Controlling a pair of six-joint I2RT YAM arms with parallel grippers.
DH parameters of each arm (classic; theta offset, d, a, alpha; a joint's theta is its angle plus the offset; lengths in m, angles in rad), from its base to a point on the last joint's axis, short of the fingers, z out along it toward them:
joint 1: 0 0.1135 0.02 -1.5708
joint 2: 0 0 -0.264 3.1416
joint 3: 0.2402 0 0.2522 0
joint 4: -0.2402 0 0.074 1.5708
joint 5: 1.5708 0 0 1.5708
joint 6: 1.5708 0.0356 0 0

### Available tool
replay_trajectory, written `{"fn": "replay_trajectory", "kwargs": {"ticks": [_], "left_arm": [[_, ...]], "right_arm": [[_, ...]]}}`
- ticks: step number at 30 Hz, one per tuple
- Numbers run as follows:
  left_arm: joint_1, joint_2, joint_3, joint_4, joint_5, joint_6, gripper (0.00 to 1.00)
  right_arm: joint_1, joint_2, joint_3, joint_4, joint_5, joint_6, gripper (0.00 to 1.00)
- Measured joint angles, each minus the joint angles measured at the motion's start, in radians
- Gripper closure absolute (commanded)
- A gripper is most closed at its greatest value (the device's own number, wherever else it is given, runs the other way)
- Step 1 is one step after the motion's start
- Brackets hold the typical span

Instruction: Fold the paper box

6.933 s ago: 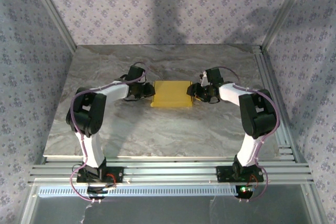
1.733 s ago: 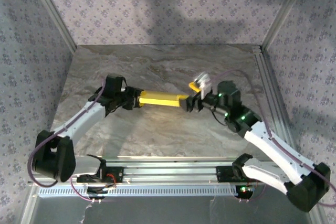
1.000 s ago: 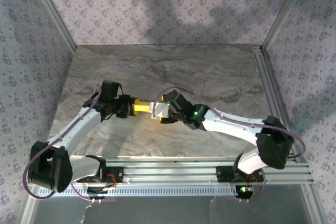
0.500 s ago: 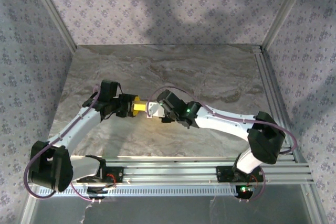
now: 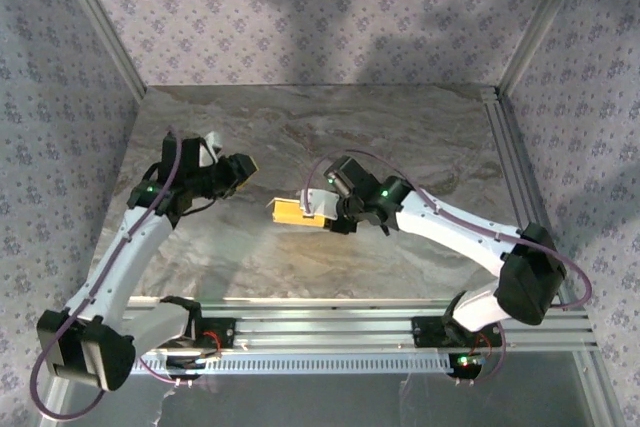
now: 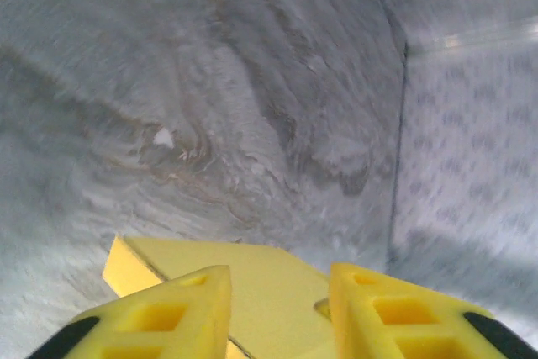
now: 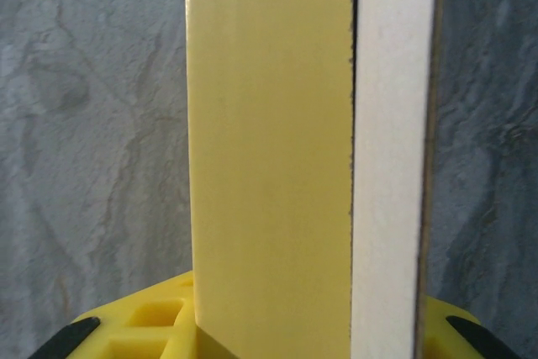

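Note:
The paper box [image 5: 289, 212] is a small flat yellow packet, held well above the table left of centre. My right gripper [image 5: 324, 209] is shut on its right end. In the right wrist view the paper box [image 7: 269, 124] runs straight up from between the right gripper's [image 7: 294, 321] fingers, yellow face on the left and white strip on the right. My left gripper [image 5: 243, 166] hangs up-left of the box, apart from it. In the left wrist view the left gripper [image 6: 276, 275] is open, with the paper box [image 6: 193, 254] lying beyond its fingertips.
A grey marble tabletop [image 5: 400, 137] is closed in by patterned walls and metal corner posts. Aluminium rails [image 5: 320, 327] run along the near edge by the arm bases. A small white speck [image 6: 163, 136] lies on the marble beyond the box.
The left gripper has let go of the box's left end and pulled back up and left. The right gripper still holds the box, which has shifted slightly right and toward the near edge.

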Motion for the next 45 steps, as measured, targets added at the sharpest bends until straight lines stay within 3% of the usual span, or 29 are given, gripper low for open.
{"fn": "replay_trajectory", "kwargs": {"ticks": [3, 7, 14, 22, 30, 34, 40, 45], "left_arm": [[-0.076, -0.004, 0.039, -0.041, 0.005, 0.221, 0.82], [-0.165, 0.015, 0.049, -0.103, 0.004, 0.436, 0.82], [-0.235, 0.050, 0.058, -0.233, -0.077, 0.623, 0.76], [-0.263, 0.064, 0.109, -0.315, -0.125, 0.706, 0.69], [-0.274, 0.107, 0.119, -0.345, -0.173, 0.743, 0.69], [-0.274, 0.123, 0.122, -0.345, -0.180, 0.750, 0.75], [-0.280, 0.131, 0.124, -0.341, -0.177, 0.740, 0.95], [-0.282, 0.137, 0.124, -0.337, -0.180, 0.723, 0.98]], "right_arm": [[-0.006, 0.007, 0.008, -0.042, -0.033, 0.000, 0.72], [-0.014, 0.040, 0.040, -0.082, -0.060, 0.000, 0.72], [-0.042, 0.050, 0.045, -0.098, -0.092, 0.000, 0.72], [-0.043, 0.066, 0.052, -0.106, -0.109, 0.000, 0.72], [-0.048, 0.071, 0.060, -0.108, -0.116, 0.000, 0.72], [-0.048, 0.071, 0.060, -0.108, -0.119, 0.000, 0.72], [-0.048, 0.073, 0.060, -0.108, -0.119, 0.003, 0.73], [-0.050, 0.079, 0.062, -0.112, -0.120, 0.006, 0.73]]}}
